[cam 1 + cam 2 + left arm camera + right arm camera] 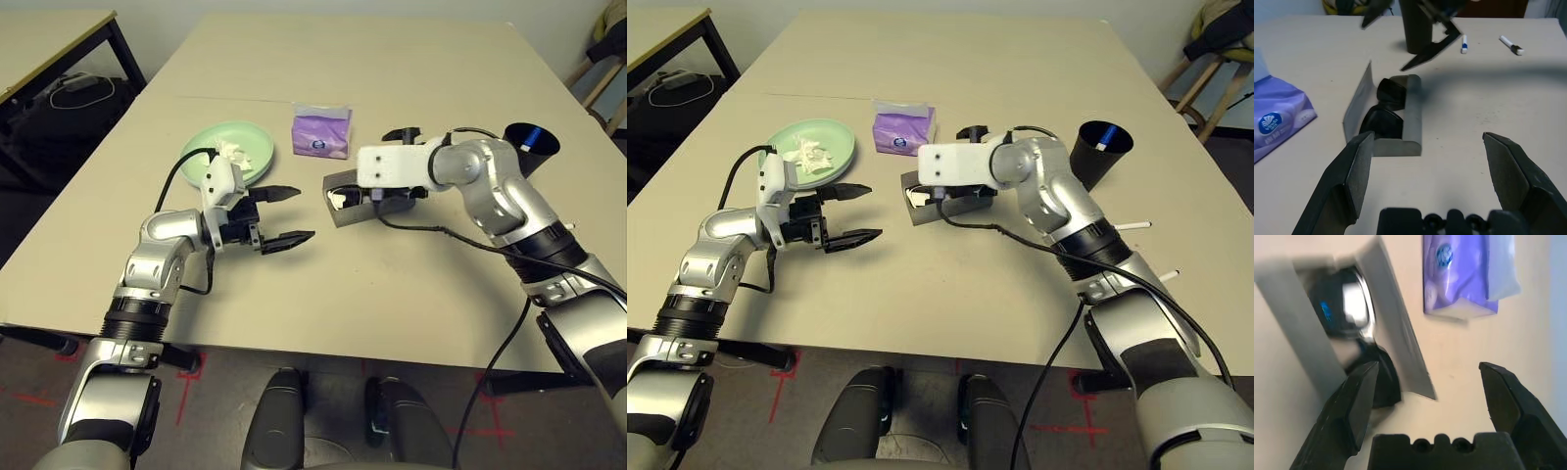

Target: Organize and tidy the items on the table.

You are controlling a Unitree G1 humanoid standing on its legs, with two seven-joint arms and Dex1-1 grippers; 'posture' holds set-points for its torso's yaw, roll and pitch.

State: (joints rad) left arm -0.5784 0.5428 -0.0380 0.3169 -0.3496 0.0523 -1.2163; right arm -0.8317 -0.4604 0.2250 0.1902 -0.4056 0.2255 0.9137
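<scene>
My right gripper (1422, 396) stands spread wide and empty, hanging just above the grey glasses case (1400, 128). My left gripper (277, 217) is spread too, holding nothing, level and aimed at the case from nearby.

The case lies open near the middle of the table (392, 284), just in front of the purple tissue pack (321, 133). The black sunglasses (1385, 110) sit folded in its trough. I judge the case a stiff, light shell, its smooth flap likely slippery; the lenses would scratch, so I'd leave them alone. To shut it I'd take the raised lid by its free edge, with my other claw steadying the trough.

Its long axis runs roughly from my left gripper toward the black cup (1101, 149) at the far right, and the lid stands up along the side nearer the tissue pack.
</scene>
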